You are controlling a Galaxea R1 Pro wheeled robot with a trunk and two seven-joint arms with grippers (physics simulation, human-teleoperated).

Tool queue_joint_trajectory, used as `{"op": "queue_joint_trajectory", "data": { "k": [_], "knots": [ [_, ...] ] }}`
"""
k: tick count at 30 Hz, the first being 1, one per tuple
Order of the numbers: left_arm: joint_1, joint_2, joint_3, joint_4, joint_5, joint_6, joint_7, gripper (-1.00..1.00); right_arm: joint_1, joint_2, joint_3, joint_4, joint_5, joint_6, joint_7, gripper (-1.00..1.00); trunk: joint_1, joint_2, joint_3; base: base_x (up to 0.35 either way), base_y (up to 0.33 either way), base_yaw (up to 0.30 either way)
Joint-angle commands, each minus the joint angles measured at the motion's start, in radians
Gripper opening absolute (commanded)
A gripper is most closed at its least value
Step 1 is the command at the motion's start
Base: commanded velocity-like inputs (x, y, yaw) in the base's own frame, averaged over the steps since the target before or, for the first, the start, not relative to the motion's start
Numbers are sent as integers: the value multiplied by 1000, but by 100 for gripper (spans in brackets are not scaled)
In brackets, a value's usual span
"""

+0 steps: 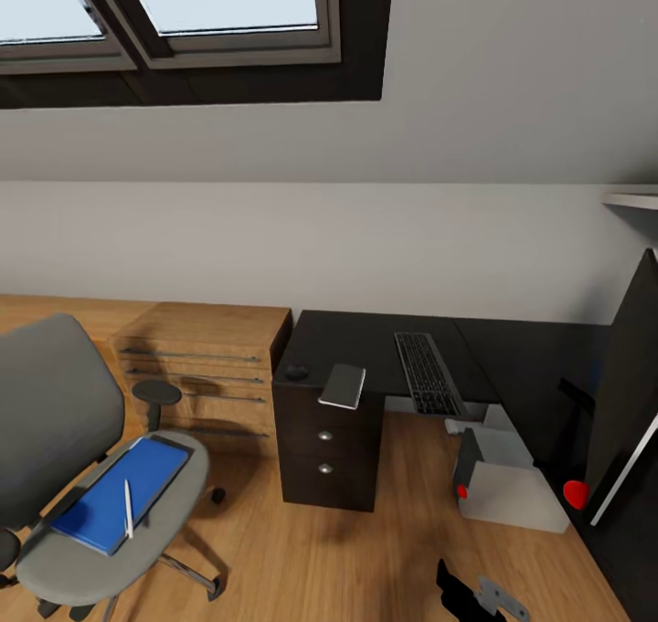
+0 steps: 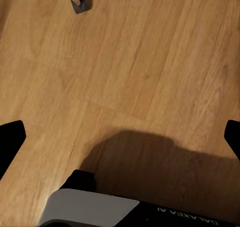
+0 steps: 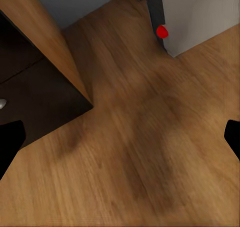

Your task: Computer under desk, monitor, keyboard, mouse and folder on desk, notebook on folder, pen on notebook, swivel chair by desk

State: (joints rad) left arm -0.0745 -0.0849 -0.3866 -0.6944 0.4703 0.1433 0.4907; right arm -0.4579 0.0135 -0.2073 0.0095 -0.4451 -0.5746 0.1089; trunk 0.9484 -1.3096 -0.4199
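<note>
From the head view I count one swivel chair [image 1: 64, 439] at the left with one blue folder [image 1: 123, 494] lying flat on its seat and one white pen [image 1: 128, 511] resting on the folder. One black worktop [image 1: 366, 334] carries one keyboard [image 1: 426, 372], one mouse [image 1: 296, 372] near its left edge and one notebook [image 1: 344, 385] overhanging the front edge above the drawer unit. One monitor [image 1: 631, 394] stands at the right, and one computer [image 1: 507, 480] sits on the floor by the worktop. My worry here: the notebook could slip off that edge if I bump the drawers, the pen could roll off the folder when I lift it, and the chair could roll away on its casters as I reach in.

In the left wrist view, the left gripper [image 2: 120, 137] hangs apart over bare wooden floor; one chair caster [image 2: 79, 3] shows at the far edge.

In the right wrist view, the right gripper [image 3: 120, 137] is also spread apart above the floor, with the computer [image 3: 200, 17] and its red dot ahead and the dark drawer unit [image 3: 35, 87] to one side; swinging this arm carelessly could strike either
</note>
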Motion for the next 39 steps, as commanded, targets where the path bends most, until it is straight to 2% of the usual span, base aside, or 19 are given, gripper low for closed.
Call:
{"op": "queue_joint_trajectory", "data": {
  "k": [1,8,11,23,27,28,39],
  "knots": [
    [-1,0,-5,1,4,1,8,100,-1,1,-8,2,-6,-3,10,100,-4,7,2,0,0,0],
    [-1,-12,-5,42,-1,-8,7,100,-1,4,-8,4,-4,-2,8,100,-31,56,24,0,0,0],
    [-1,-42,-5,82,-5,-12,6,100,-1,6,-7,5,-4,-5,9,100,-42,77,33,0,0,0],
    [-1,-47,-5,91,-4,-13,6,100,-1,6,-7,4,-3,-7,9,100,-88,161,71,0,0,-7],
    [-1,-46,-5,92,-5,-13,6,100,-1,6,-4,3,68,-9,11,100,-104,189,84,0,0,-3],
    [-1,-46,-5,92,-4,-13,6,100,-1,6,-4,4,146,-7,11,100,-107,196,87,0,0,0],
    [-1,-46,-5,93,-3,-13,6,100,-1,6,-4,4,152,-9,11,100,-150,273,131,0,0,-137]
  ]
}}
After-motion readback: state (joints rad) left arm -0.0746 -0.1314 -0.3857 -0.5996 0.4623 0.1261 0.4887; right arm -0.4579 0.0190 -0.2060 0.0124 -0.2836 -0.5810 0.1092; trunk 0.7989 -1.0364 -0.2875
